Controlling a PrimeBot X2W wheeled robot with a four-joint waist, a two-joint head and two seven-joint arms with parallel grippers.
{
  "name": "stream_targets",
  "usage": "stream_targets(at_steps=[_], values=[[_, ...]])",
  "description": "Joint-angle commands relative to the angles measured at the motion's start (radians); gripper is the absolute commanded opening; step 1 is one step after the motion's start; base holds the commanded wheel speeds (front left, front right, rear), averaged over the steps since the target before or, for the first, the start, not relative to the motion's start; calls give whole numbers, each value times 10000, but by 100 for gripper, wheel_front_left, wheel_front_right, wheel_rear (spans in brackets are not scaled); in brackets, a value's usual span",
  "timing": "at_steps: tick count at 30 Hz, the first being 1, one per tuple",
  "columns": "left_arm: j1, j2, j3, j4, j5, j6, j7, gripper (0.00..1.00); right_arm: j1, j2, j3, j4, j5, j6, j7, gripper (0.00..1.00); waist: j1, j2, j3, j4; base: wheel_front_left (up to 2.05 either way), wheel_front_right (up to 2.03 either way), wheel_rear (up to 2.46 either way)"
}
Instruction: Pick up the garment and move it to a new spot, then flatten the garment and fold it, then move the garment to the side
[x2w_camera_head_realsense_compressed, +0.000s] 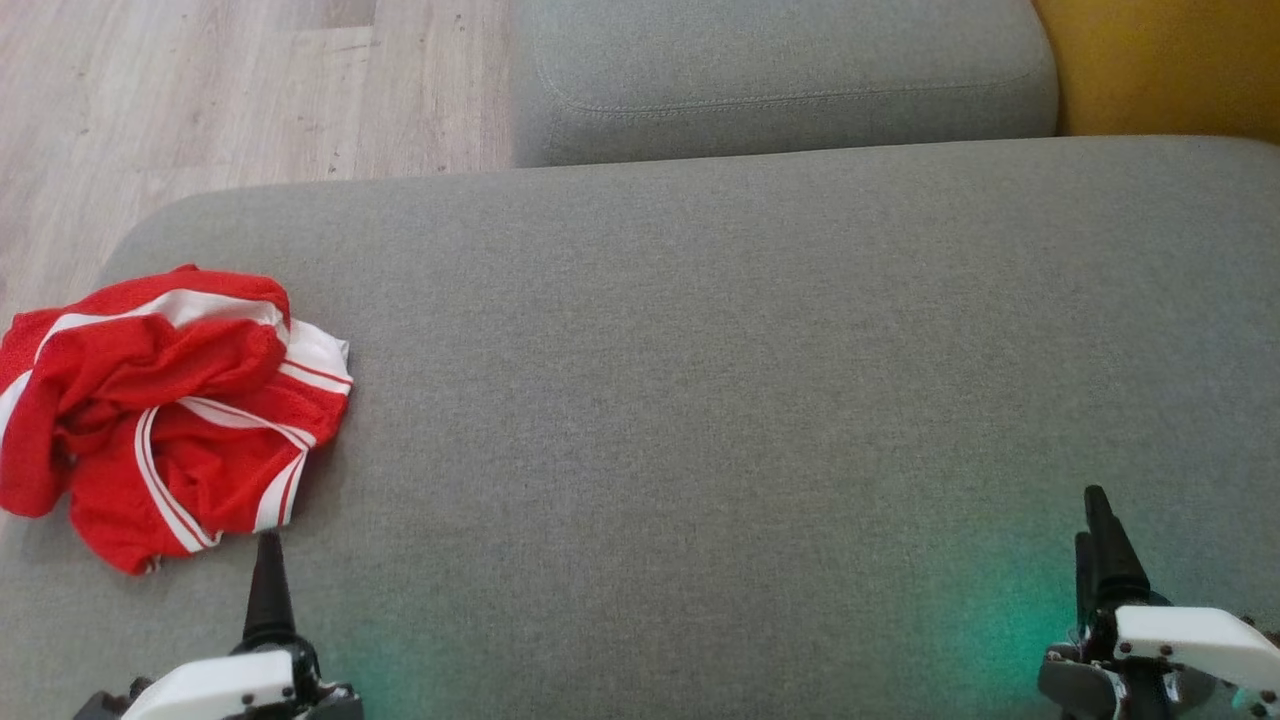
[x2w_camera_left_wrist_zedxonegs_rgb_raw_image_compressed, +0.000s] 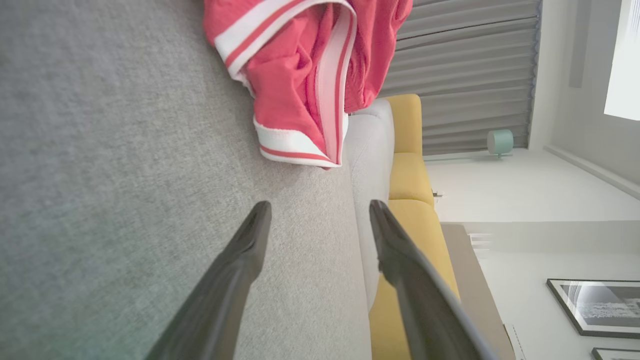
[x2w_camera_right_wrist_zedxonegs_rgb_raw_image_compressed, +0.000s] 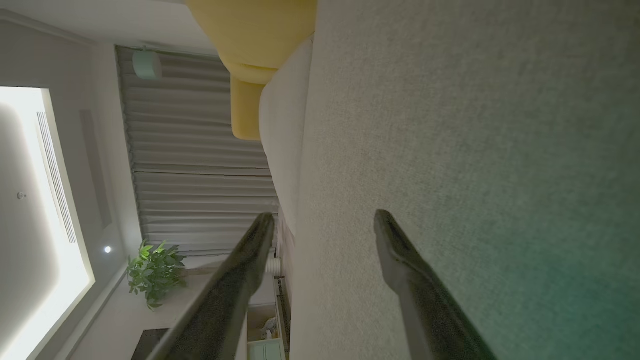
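The garment (x2w_camera_head_realsense_compressed: 165, 405) is a red piece with white stripes, crumpled in a heap at the left end of the grey sofa seat (x2w_camera_head_realsense_compressed: 700, 380). In the left wrist view the garment (x2w_camera_left_wrist_zedxonegs_rgb_raw_image_compressed: 300, 75) lies ahead of my fingers, apart from them. My left gripper (x2w_camera_head_realsense_compressed: 268, 575) hovers just below the heap's near edge; its jaws (x2w_camera_left_wrist_zedxonegs_rgb_raw_image_compressed: 320, 210) stand open with nothing between them. My right gripper (x2w_camera_head_realsense_compressed: 1095, 520) hangs low at the right over bare seat, also open and empty (x2w_camera_right_wrist_zedxonegs_rgb_raw_image_compressed: 325, 220).
A second grey cushion (x2w_camera_head_realsense_compressed: 780, 80) sits behind the seat, with a yellow cushion (x2w_camera_head_realsense_compressed: 1170, 65) at the far right. Wooden floor (x2w_camera_head_realsense_compressed: 200, 90) lies beyond the seat's rounded left corner. Green light tints the fabric near both grippers.
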Motion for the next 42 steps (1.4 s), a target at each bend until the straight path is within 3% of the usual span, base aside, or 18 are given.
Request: stream_targets(at_steps=[1, 27, 42], values=[[-493, 96, -22, -418, 316, 82, -92, 100, -501, -71, 99, -379, -328, 27, -112, 100, 0, 0, 1, -4, 0, 0, 0], [-677, 132, -963, -1222, 3946, 687, -827, 100, -629, -98, 752, -1020, -4012, 61, -849, 100, 0, 0, 56, -26, 0, 0, 0], [-809, 155, -1330, -1238, 5926, 1398, -1296, 100, -723, -116, 1251, -1358, -6002, 83, -1321, 100, 0, 0, 22, -160, 0, 0, 0]])
